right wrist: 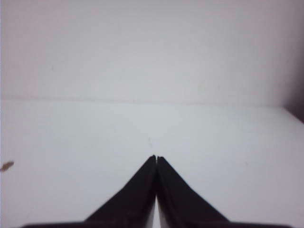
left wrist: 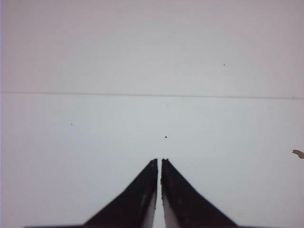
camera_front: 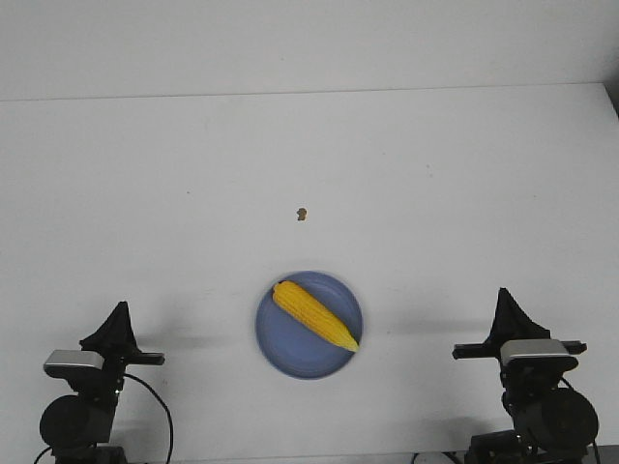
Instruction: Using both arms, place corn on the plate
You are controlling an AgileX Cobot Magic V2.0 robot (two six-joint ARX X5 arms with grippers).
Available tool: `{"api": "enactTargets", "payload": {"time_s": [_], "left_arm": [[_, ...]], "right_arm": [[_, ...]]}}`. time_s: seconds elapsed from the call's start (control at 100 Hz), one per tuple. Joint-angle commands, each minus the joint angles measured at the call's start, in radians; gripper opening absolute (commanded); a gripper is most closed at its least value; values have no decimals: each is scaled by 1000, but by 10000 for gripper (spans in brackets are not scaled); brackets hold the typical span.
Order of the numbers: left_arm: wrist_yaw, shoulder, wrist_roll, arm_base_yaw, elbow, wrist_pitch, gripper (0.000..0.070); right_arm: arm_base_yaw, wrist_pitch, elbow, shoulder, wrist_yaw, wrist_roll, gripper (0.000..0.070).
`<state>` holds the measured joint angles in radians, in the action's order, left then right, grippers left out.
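The scene is lit brightly and evenly from above. The white table (camera_front: 174, 174) is nearly washed out in the front view, and only faint, soft shadows are cast beside the plate (camera_front: 280, 343) and the arms. Both wrist views are soft and slightly hazy, with a pinkish tint toward the top and darkening seen at the right corner of the right wrist view.

Small brown speck (camera_front: 302, 215) on the counter (camera_front: 145, 193) beyond the plate (camera_front: 290, 353): too small to identify; arm bases cropped by the front view's lower edge.
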<state>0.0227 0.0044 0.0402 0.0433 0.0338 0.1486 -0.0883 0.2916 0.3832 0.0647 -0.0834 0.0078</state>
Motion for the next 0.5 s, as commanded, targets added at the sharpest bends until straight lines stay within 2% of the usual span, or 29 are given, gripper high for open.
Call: {"api": "enactTargets", "payload": {"time_s": [0.0,0.49], "left_arm": [[-4,-1,2,0,-20,10,12],[-4,-1,2,0,-20,10,12]], "right_arm": [[6,-72,-42,-29,5,2,2],[80,-375,-296,-63,6,49,2]]}}
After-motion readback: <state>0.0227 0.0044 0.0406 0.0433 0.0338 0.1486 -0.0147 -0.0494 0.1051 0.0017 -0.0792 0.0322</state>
